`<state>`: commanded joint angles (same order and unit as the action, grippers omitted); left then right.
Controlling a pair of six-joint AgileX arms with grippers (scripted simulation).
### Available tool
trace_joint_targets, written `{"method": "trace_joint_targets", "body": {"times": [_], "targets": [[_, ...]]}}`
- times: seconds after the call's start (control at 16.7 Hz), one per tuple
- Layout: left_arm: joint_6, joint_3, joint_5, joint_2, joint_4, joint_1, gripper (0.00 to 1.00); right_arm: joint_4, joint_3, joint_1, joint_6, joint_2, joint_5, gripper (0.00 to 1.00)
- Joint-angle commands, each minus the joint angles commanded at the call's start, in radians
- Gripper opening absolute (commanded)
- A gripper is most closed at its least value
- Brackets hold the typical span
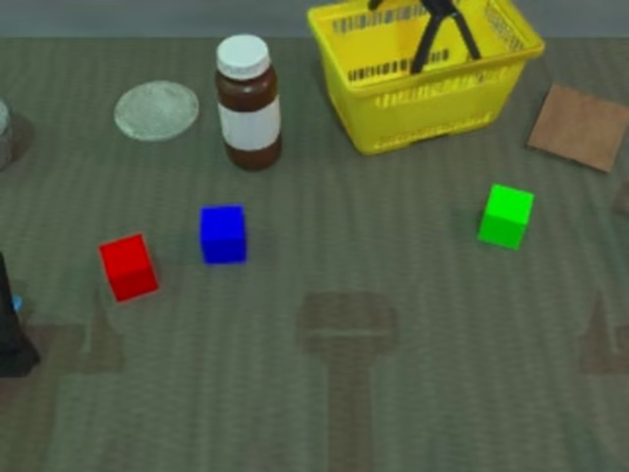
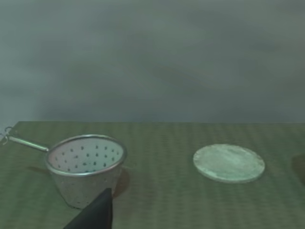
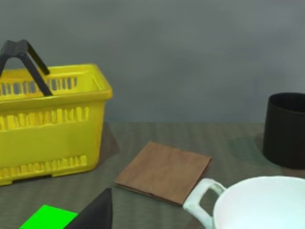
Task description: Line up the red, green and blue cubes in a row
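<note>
The red cube [image 1: 128, 266] lies at the table's left, with the blue cube [image 1: 223, 234] close on its right and a little farther back. Far off at the right sits the green cube [image 1: 506, 216], its top also showing in the right wrist view as the green cube [image 3: 47, 217]. My left gripper [image 1: 12, 339] is parked at the left edge, left of the red cube, holding nothing. One dark finger [image 2: 97, 214] of it shows. My right gripper [image 3: 136, 224] is outside the top view; its finger [image 3: 95, 214] hangs well away from the green cube, touching nothing.
A brown jar [image 1: 248, 101] with a white lid stands behind the blue cube, a round pale disc [image 1: 155, 110] to its left. A yellow basket [image 1: 423, 69] is at the back, a brown mat [image 1: 580, 126] at back right. Also near: metal strainer [image 2: 86, 167], white pot [image 3: 257, 205], black cup [image 3: 285, 129].
</note>
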<state>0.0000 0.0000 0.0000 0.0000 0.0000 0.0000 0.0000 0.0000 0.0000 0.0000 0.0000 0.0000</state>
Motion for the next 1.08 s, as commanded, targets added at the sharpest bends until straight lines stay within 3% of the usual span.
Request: {"method": "trace_joint_targets", "body": {"times": [0.24,0.48,1.08], "targets": [[0.018,0.031,0.0,0.031,-0.018,-0.004,1.0,0.0,0.0,0.0,0.0,0.0,0.0,1.0],[0.121,0.201,0.001,0.22,-0.132,-0.028,1.0,0.0,0.0,0.0,0.0,0.0,0.0,1.0],[0.596,0.923,-0.001,1.181,-0.691,-0.132,1.0,0.0,0.0,0.0,0.0,0.0,0.0,1.0]]}}
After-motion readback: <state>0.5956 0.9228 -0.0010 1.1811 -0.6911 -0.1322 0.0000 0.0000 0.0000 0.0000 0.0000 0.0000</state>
